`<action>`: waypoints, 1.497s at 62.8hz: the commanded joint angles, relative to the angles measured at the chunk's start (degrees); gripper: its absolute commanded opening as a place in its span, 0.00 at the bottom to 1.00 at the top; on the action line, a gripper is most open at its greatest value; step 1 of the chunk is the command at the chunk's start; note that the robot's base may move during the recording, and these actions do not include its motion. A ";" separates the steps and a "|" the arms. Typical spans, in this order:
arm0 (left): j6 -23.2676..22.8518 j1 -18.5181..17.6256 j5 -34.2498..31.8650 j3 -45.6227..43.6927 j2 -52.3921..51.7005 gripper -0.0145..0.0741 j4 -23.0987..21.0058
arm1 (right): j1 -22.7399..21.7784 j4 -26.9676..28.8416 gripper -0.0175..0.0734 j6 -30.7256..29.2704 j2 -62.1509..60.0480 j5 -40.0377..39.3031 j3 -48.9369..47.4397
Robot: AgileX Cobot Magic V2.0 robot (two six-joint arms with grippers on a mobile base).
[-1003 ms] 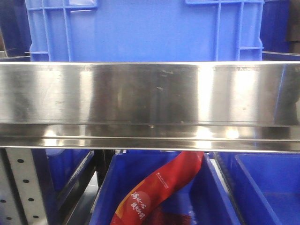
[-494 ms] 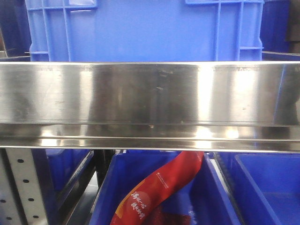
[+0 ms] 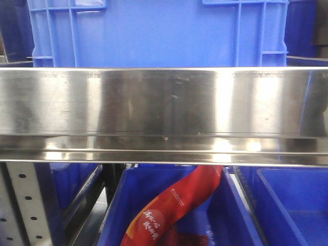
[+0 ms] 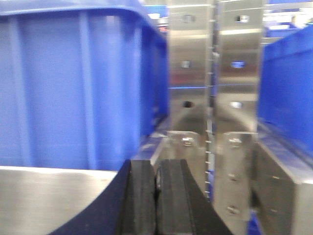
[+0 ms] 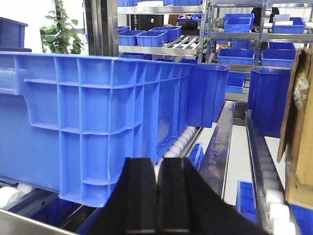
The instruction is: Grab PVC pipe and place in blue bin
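No PVC pipe was in any view, so both arms were judged idle pre-reach: left gripper [image 4: 156, 196] jaws pressed together, empty, beside a ribbed blue crate [image 4: 73, 83]; brushed-steel shelf rail [image 3: 164, 102] mid-view; right gripper [image 5: 157, 196] jaws likewise closed, empty.

Wide stainless steel rail [image 3: 164, 115] spans the full width across the middle of the frame, shiny with bright glare patches at left and right of centre. Above it, upper centre, a large blue crate [image 3: 159, 33] with ribbed wall sits behind the rail's top edge. Below the rail, lower centre, an open blue bin [image 3: 233, 215] holds a red packet [image 3: 174, 205] with white lettering, leaning diagonally from lower left up to the rail's underside. Lower right, another blue bin [image 3: 292, 205]. Lower left, a grey perforated upright post [image 3: 23, 205].
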 commanded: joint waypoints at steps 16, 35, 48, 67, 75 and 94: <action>-0.46 -2.81 -0.49 -0.05 -0.05 0.04 -1.58 | 0.02 -0.21 0.01 -0.14 -0.23 -0.10 -0.42; -0.46 -2.81 -0.49 -0.05 -0.05 0.04 -0.41 | 0.02 -0.21 0.01 -0.14 -0.23 -0.10 -0.42; -0.46 -2.81 -0.49 -0.05 -0.05 0.04 -0.41 | 0.02 -0.21 0.01 -0.14 -0.23 -0.10 -0.42; -0.46 -2.81 -0.49 -0.05 -0.05 0.04 -0.41 | 0.02 -0.21 0.01 -0.14 -0.23 -0.10 -0.42; -0.46 -2.81 -0.49 -0.05 -0.05 0.04 -0.41 | 0.02 -0.21 0.01 -0.14 -0.23 -0.10 -0.42; -0.46 -2.81 -0.49 -0.05 -0.05 0.04 -0.41 | 0.02 -0.21 0.01 -0.14 -0.23 -0.10 -0.42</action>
